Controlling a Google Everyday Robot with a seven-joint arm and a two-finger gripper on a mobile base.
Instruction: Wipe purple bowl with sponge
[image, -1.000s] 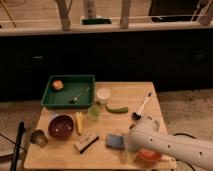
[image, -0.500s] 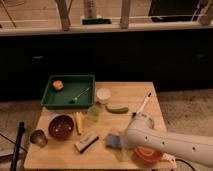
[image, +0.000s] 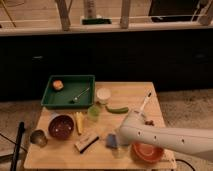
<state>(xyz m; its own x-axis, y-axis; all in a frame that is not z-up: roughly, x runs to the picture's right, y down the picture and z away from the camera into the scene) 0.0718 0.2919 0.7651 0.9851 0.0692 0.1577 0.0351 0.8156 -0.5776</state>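
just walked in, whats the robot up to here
A robot arm reaches in from the right over a wooden table. Its tool is down at the blue sponge near the front edge, beside an orange bowl. The purple bowl it is meant to wipe sits to the left, apart from the sponge, so wiping has not begun. The tool is open and does not hold the sponge.
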